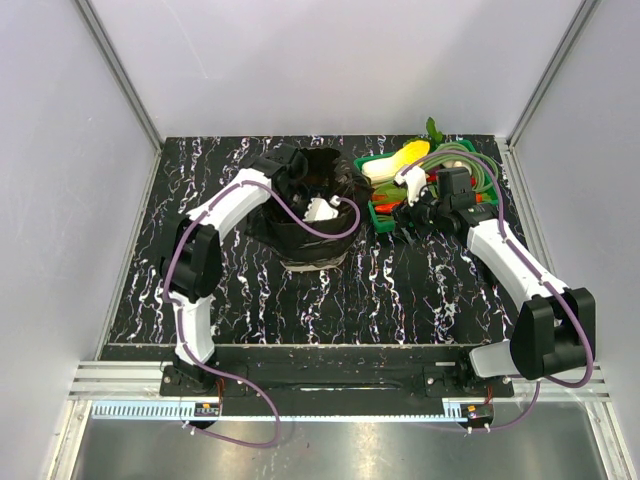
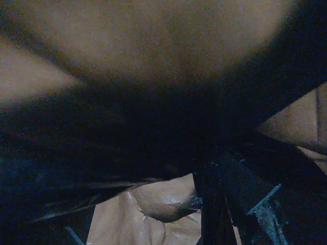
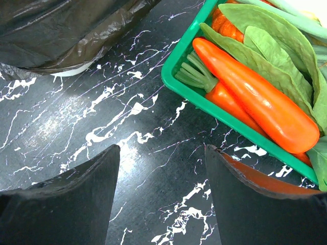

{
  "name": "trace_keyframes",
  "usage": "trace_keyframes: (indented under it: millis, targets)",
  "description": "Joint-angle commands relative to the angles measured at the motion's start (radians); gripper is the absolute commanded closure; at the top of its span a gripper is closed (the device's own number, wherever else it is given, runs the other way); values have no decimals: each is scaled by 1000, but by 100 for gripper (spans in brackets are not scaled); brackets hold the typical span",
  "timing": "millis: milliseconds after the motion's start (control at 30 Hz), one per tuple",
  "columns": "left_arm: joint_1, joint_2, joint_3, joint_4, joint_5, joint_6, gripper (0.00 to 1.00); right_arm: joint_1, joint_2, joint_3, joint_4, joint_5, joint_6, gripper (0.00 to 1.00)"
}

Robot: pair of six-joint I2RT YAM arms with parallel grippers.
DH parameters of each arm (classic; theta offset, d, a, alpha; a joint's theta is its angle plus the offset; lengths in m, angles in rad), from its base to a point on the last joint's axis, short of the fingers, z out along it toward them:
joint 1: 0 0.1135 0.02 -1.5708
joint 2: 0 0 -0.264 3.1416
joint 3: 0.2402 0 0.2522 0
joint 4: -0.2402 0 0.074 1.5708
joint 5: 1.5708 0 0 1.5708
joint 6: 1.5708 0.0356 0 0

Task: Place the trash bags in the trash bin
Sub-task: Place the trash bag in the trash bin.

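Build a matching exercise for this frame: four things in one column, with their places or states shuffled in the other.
Things:
1. trash bag
2. carrot
3. right gripper
4. left gripper

Places or states:
A. lying in the green tray
B. reaching down into the trash bin
C. over bare table beside the green tray, jaws open
D. draped over the trash bin's rim

Pairs: 1-D, 2-A, 3-C, 4-B

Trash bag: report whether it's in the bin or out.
In, and spread: the trash bag lines the trash bin, draped over its rim and down its walls; the left end effector reaches inside.
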Motion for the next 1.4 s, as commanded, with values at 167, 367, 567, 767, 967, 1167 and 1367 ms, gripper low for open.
trace_keyframes:
  millis: [167,367,567,767,967,1167,1367]
  targets:
    - [-46,22,-2,37,-113,0,7,4,4,-2,21,11,-10,27]
    - [-62,71,36,-8,-150,20,8,4,1,-5,21,12,-10,27]
    - [-68,82,13,4,-188,20,8,4,4,-5,21,12,-15,26]
    - [-71,86,-23,39,-242,21,8,4,7,-5,22,11,-13,27]
    - [-75,76,-57,76,-276,18,7,4,13,-4,21,12,-13,27]
    - [-80,57,-28,85,-279,-25,6,4,18,2,10,9,-15,26]
    - [-79,16,48,30,-230,-53,4,4,14,2,9,5,-15,26]
